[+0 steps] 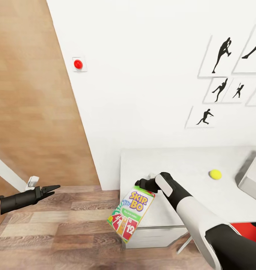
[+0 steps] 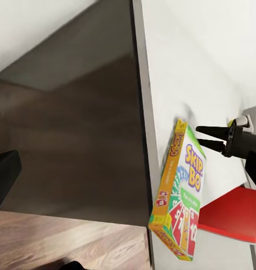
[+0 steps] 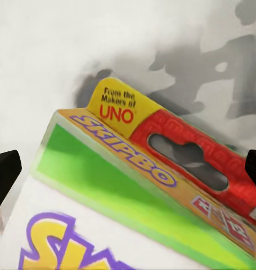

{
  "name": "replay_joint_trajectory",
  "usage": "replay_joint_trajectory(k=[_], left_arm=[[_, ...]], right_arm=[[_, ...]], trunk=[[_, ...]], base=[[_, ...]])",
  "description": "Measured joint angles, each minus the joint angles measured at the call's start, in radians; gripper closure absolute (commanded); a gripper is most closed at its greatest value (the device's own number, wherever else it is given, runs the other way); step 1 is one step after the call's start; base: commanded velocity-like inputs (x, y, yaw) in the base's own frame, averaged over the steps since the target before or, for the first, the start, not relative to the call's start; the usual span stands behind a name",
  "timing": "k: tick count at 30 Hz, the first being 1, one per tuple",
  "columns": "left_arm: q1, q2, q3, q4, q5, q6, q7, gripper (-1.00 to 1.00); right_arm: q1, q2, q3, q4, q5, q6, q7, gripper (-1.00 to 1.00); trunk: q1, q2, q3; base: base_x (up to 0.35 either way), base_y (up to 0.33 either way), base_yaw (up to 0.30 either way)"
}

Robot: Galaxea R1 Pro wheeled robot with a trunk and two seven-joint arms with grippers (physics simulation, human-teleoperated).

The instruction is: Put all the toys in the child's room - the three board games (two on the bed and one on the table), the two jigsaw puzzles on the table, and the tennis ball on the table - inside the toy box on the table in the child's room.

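Observation:
My right gripper is open at the top edge of the Skip-Bo board game, a yellow-green-red box that lies jutting out over the table's near left corner. The right wrist view has the box's red hang tab between my fingertips. From the left wrist view the same box lies at the table edge beside the right gripper. The tennis ball lies on the light-grey top. A corner of the grey toy box shows at the right edge. My left gripper hovers open over the floor, far left.
A white wall with black baseball-player prints and a red button stands behind the table. White drawer fronts sit under the top, with something red below at the right. Wood-plank floor lies to the left.

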Motion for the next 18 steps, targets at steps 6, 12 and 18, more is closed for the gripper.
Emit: replay_joint_trajectory(k=[6, 12, 18], left_arm=[[0.000, 0.000, 0.000, 0.000, 0.001, 0.000, 0.000, -1.00], [0.000, 0.000, 0.000, 0.000, 0.000, 0.000, 0.000, -1.00], [0.000, 0.000, 0.000, 0.000, 0.000, 0.000, 0.000, -1.00]], right_arm=[[0.000, 0.000, 0.000, -0.001, 0.000, -0.001, 0.000, -1.00], [0.000, -0.002, 0.000, -0.004, 0.000, -0.003, 0.000, -1.00], [0.000, -0.003, 0.000, -0.005, 0.000, -0.005, 0.000, -1.00]], trunk=[[0.000, 0.000, 0.006], [0.000, 0.000, 0.013], [0.000, 0.000, 0.021]], base=[[0.000, 0.000, -0.155], [0.000, 0.000, -0.173], [0.000, 0.000, -0.174]])
